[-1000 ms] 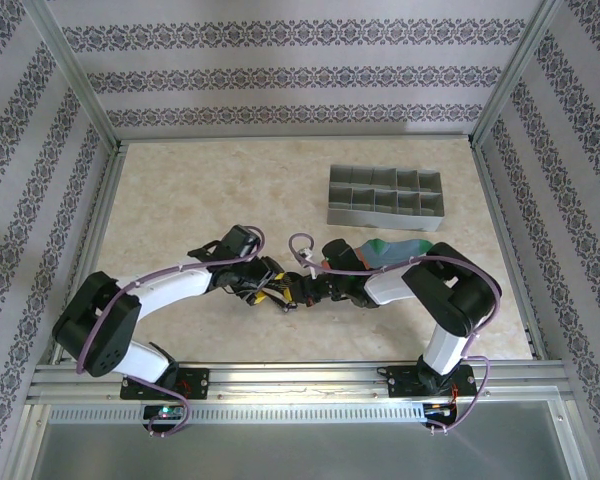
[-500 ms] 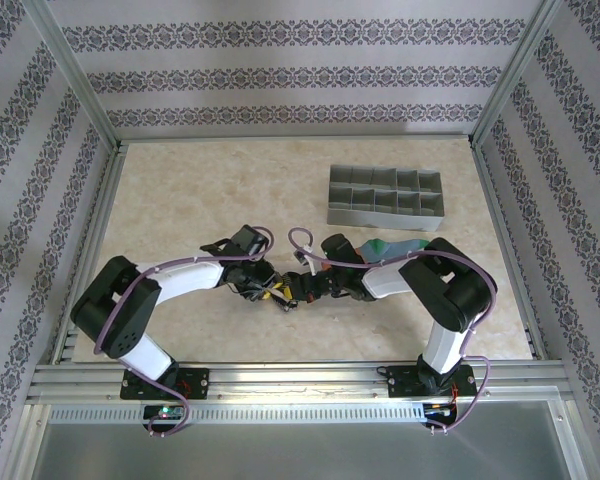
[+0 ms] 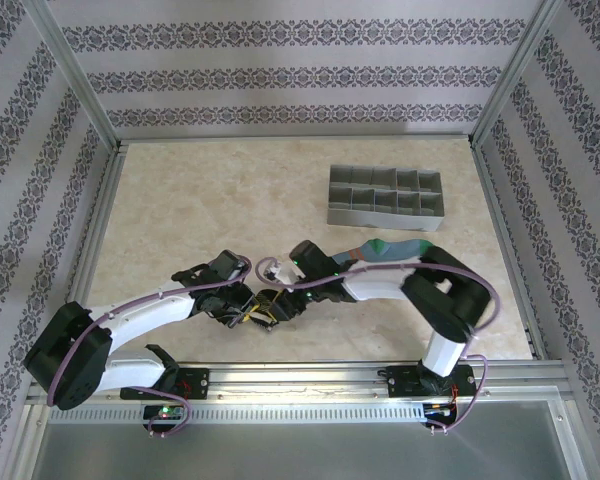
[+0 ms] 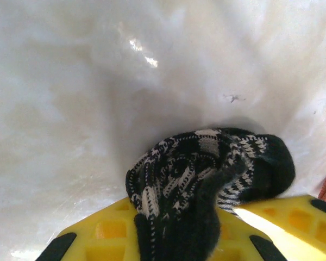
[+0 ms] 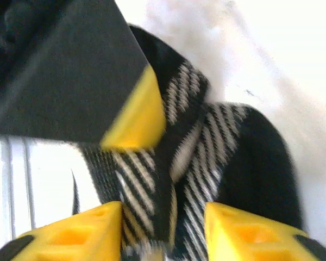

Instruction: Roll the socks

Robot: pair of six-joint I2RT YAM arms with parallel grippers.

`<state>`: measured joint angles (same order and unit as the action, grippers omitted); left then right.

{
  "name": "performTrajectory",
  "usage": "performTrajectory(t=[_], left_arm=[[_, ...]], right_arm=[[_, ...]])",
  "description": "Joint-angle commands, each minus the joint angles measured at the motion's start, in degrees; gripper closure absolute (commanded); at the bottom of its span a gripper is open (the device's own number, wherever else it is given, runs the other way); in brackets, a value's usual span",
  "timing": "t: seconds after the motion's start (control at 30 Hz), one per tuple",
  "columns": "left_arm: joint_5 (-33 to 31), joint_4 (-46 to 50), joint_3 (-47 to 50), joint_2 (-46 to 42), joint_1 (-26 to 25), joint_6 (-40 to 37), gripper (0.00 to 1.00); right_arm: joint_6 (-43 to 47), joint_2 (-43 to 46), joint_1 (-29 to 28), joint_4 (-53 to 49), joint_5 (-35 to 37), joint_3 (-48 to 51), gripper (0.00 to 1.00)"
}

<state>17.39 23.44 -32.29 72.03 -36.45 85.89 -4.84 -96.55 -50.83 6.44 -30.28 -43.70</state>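
**Black sock mid-roll, both grippers at the bundle**

The black soft-knit sock w/ thin white stripes (image 4: 206, 163) sits bunched on the pale marbled table (image 3: 210, 200), near the front edge, betw. the two arms. Left gripper (image 4: 190, 225) is pinching it: yellow fingers press in from both sides, fabric squeezed up betw. them. Right gripper (image 5: 163, 217) meets the same bundle from the opp. side. Its yellow fingers stand spread w/ striped fabric in the gap and no firm pinch apparent, though the view is blurred, so contact can't be settled. The blue-teal sock w/ orange & green patches (image 3: 385, 248) lies further back, partly behind the right arm, near the grey compartment tray (image 3: 385, 195).

Step, as I read it: rolling the black sock, bundle part-formed but loose. Next move prob. needs the right gripper to take a free fold & turn it over while the left holds the core. Risk: the bundle unwinds if the left lets go early. Teal sock looks unrolled, not yet done.
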Motion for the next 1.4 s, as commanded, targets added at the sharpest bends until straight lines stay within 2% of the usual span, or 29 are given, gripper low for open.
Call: performTrajectory(t=[0.0, 0.17, 0.3, 0.4, 0.77, 0.9, 1.03, 1.13, 1.23, 1.37], left_arm=[[-1.0, 11.5, -0.7, 4.2, -1.0, 2.6, 1.00], [-0.5, 12.7, -3.9, 8.6, -1.1, 1.0, 1.00], [-0.4, 12.7, -4.8, 10.2, -1.0, 0.6, 1.00], [-0.5, 12.7, -5.3, 11.0, -1.0, 0.5, 1.00], [0.9, 10.2, -5.8, 12.3, 0.1, 0.4, 1.00], [1.0, 10.7, -6.0, 11.1, 0.7, 0.1, 0.98], [0.4, 10.6, -6.5, 7.7, 1.9, -0.5, 0.81], [3.1, 6.2, -5.6, 5.7, 3.2, -0.4, 0.62], [5.4, 2.0, -4.4, 4.2, 4.7, 1.1, 0.43], [3.1, -4.0, -3.2, -0.6, 6.7, 2.0, 0.25]], right_arm=[[3.7, 9.6, -3.5, 1.6, 16.0, 7.5, 0.48], [3.2, 15.2, -12.3, 5.6, 27.6, 14.2, 0.43], [5.6, 15.1, -19.6, 4.9, 41.0, 10.8, 0.41], [7.3, 13.4, -21.6, 5.0, 46.5, 7.5, 0.39], [7.7, 2.0, -22.6, 4.8, 46.7, 0.9, 0.38], [5.0, -0.9, -21.0, 0.9, 46.5, -0.6, 0.51], [0.8, -1.0, -18.4, -2.4, 42.9, 1.5, 0.74], [-1.4, -1.2, -15.3, -3.1, 34.9, 4.3, 0.89], [-2.7, -1.9, -11.9, -3.0, 25.8, 6.4, 0.95], [-4.5, -2.2, -8.1, -1.9, 17.6, 8.9, 1.00]])
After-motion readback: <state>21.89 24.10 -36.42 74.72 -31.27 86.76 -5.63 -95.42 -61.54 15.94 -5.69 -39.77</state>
